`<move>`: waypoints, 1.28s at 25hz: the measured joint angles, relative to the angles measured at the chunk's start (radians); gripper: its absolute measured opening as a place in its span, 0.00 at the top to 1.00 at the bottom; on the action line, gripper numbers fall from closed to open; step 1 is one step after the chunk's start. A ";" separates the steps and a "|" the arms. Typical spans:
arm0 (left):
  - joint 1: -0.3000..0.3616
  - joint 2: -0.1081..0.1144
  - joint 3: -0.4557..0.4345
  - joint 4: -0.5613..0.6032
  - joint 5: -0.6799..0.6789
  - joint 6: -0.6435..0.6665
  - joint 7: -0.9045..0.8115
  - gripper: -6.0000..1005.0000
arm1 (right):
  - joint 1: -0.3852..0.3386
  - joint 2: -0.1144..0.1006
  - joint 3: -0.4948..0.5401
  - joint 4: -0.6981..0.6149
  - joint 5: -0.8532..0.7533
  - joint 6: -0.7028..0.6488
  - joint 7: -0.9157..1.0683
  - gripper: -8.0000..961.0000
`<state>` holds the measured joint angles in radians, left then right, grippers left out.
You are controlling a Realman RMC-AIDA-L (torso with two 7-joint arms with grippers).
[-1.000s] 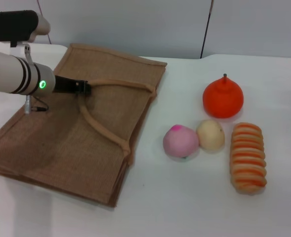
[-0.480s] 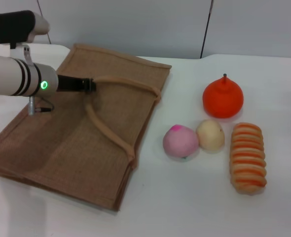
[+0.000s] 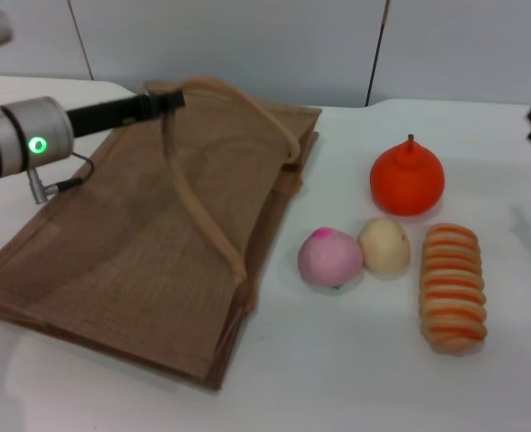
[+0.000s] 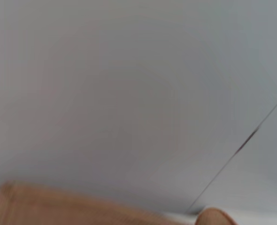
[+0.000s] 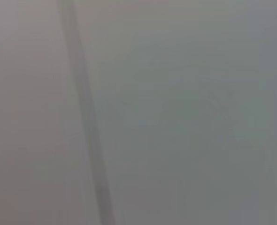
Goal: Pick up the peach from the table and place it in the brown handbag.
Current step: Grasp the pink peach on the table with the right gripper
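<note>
I have lifted the handle (image 3: 213, 94) higher, my left gripper (image 3: 171, 100) pinching it above the handbag (image 3: 130, 261), while the peach (image 3: 329, 257) sits at its 3 o'clock on the table (image 3: 337, 360).

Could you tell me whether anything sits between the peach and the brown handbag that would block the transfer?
Nothing visible does. The peach lies on bare table just beside the brown handbag. The beige fruit touches its far side. The left gripper holds the bag's handle raised.
</note>
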<state>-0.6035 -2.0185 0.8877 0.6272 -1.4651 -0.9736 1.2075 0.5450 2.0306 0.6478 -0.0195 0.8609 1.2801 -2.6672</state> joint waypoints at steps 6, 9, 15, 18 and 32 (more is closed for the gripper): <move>0.040 0.010 -0.165 -0.068 -0.168 -0.220 0.188 0.86 | 0.050 -0.007 -0.110 -0.089 -0.226 0.181 0.064 0.07; 0.032 0.029 -0.237 -0.130 -0.183 -0.303 0.234 0.86 | 0.110 -0.008 -0.166 -0.140 -0.339 0.224 0.109 0.07; 0.017 0.053 -0.303 -0.208 -0.188 -0.372 0.281 0.86 | 0.218 0.000 -0.223 -0.127 -0.518 0.115 0.139 0.07; 0.014 0.053 -0.303 -0.209 -0.189 -0.373 0.281 0.86 | 0.263 0.001 -0.231 -0.074 -0.600 -0.014 0.181 0.07; 0.010 0.051 -0.305 -0.211 -0.191 -0.377 0.282 0.86 | 0.329 0.001 -0.245 0.002 -0.793 -0.196 0.293 0.07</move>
<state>-0.5934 -1.9673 0.5828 0.4158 -1.6561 -1.3503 1.4896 0.8743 2.0312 0.4027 -0.0175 0.0682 1.0837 -2.3741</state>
